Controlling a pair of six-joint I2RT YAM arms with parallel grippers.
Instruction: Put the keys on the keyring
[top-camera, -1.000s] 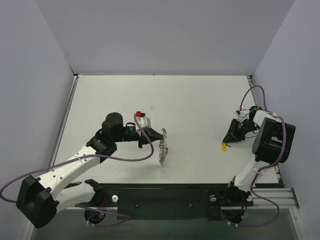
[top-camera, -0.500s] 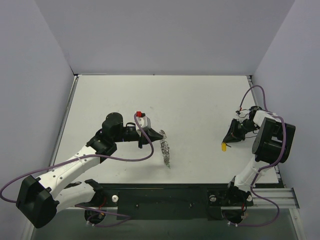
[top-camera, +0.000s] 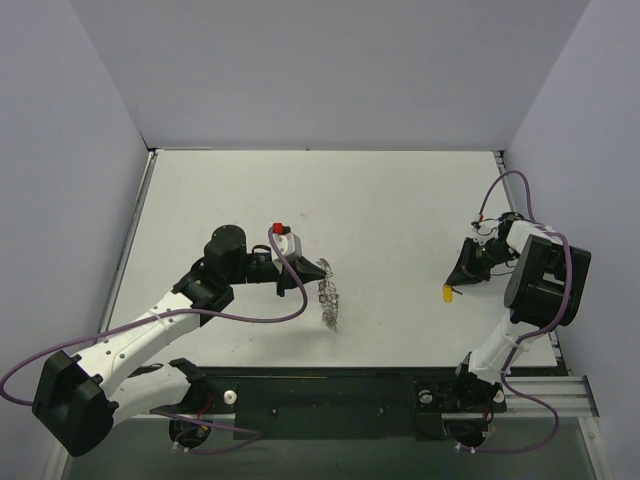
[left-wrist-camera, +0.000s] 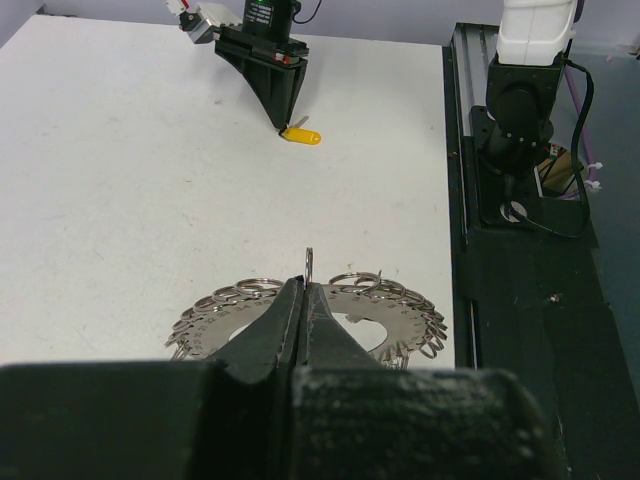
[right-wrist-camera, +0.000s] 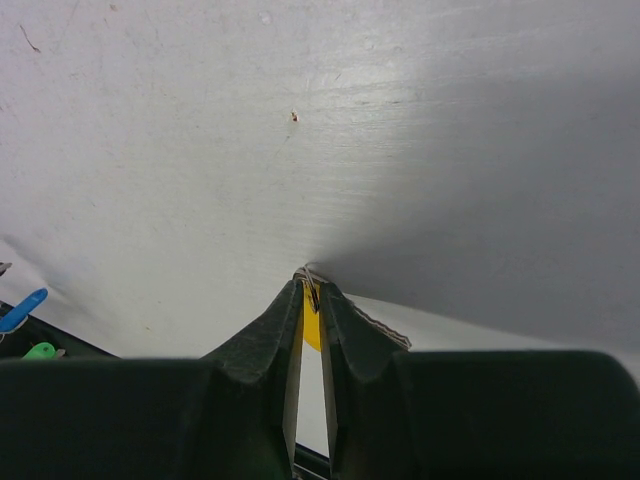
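The keyring (top-camera: 330, 303) is a silvery loop rimmed with small split rings. It hangs from my left gripper (top-camera: 321, 272) above the table. In the left wrist view the keyring (left-wrist-camera: 400, 310) spreads out below my left gripper (left-wrist-camera: 305, 286), which is shut on one upright small ring. My right gripper (top-camera: 456, 282) points down at the right side, part open around the yellow key (top-camera: 448, 293). The yellow key (right-wrist-camera: 314, 330) shows between the fingers of my right gripper (right-wrist-camera: 310, 283). The blue key (right-wrist-camera: 20, 310) and green key (right-wrist-camera: 40, 351) show only at the right wrist view's left edge.
The white table (top-camera: 380, 210) has grey walls on three sides. A black rail (top-camera: 330, 390) with the arm bases runs along the near edge. In the left wrist view the yellow key (left-wrist-camera: 302, 136) lies under the right gripper (left-wrist-camera: 283, 118).
The keyring has swung a little under my left gripper, first toward the near edge, then partly back. The right arm and the yellow key have not moved.
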